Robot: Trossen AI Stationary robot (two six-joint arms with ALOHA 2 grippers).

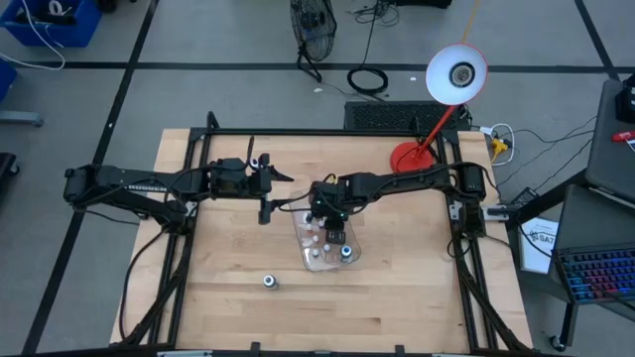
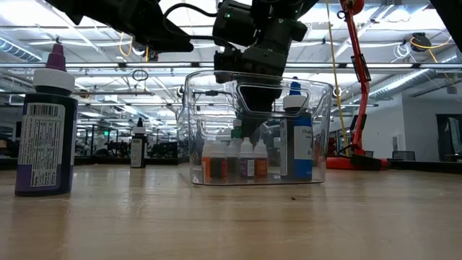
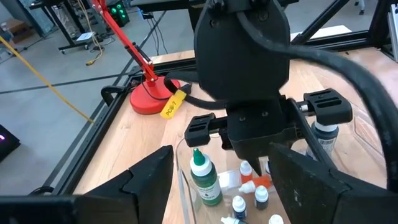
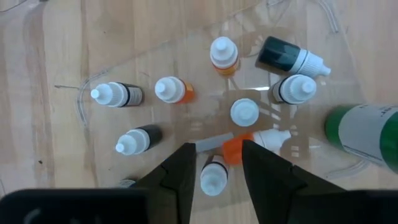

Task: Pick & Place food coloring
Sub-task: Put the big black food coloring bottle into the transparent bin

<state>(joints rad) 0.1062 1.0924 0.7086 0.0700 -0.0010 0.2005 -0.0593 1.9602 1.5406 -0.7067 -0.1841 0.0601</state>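
Food coloring (image 4: 245, 112) in clear tray (image 2: 317, 101), right gripper (image 4: 214, 163) open above, pointing down

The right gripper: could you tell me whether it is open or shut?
Open: the right gripper hangs over the tray, fingers apart around a white-capped bottle.

The clear tray (image 1: 310, 260) at the table (image 1: 397, 297) centre is crowded: small bottles (image 4: 169, 89) stand close together, with a green bottle (image 3: 204, 180) and a blue-capped bottle (image 1: 346, 252) at its sides. The right claw (image 4: 214, 163) hangs open straight above them, blocking entry from above. The left claw (image 1: 264, 190) sits at the tray's 10 o'clock. From 3 to 6 o'clock the wood lies open; a lone bottle (image 1: 270, 282) stands at 8 o'clock.
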